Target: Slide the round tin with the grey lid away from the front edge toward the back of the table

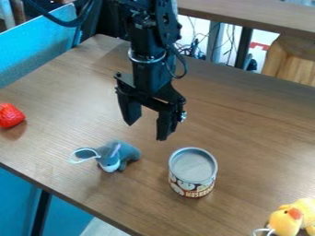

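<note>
The black gripper (147, 131) hangs over the middle of the wooden table (246, 120), its two fingers spread apart with nothing between them. Below and left of it lies a small grey-blue plush animal (125, 153) with a pale loop at its left end. A tin can (192, 174) with a mushroom picture on its label stands upright, below and right of the gripper. Neither object is touched by the gripper.
A red strawberry-like object (10, 115) lies at the far left edge. At the lower right corner is a yellow-orange plush toy (287, 221). Blue panels (37, 41) border the table on the left, and cables hang behind it.
</note>
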Controlling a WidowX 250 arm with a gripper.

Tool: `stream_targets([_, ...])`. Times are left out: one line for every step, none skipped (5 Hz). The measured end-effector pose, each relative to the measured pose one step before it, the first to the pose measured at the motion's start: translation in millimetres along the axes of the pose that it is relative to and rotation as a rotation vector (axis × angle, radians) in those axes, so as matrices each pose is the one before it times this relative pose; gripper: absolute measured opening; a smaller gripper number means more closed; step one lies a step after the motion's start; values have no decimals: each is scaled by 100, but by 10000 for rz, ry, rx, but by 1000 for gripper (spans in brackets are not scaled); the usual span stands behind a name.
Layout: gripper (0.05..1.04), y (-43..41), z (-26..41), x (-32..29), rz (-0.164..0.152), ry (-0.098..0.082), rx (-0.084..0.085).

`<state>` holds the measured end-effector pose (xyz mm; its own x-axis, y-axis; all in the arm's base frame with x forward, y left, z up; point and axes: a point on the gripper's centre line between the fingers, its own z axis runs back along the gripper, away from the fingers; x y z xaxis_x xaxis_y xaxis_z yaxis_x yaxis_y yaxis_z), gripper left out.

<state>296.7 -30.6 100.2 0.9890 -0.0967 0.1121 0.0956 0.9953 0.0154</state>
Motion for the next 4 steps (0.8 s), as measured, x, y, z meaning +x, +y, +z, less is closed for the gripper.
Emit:
stream_targets([1005,-72,-676,-383,-27,261,-11])
stream_targets([1005,-1870,363,-1588,-569,-28,-323])
stream_targets([1005,-1285,369,-1764,-590,-103,-267])
stream_targets([1005,-1438,-1714,-1359,-316,618,-52])
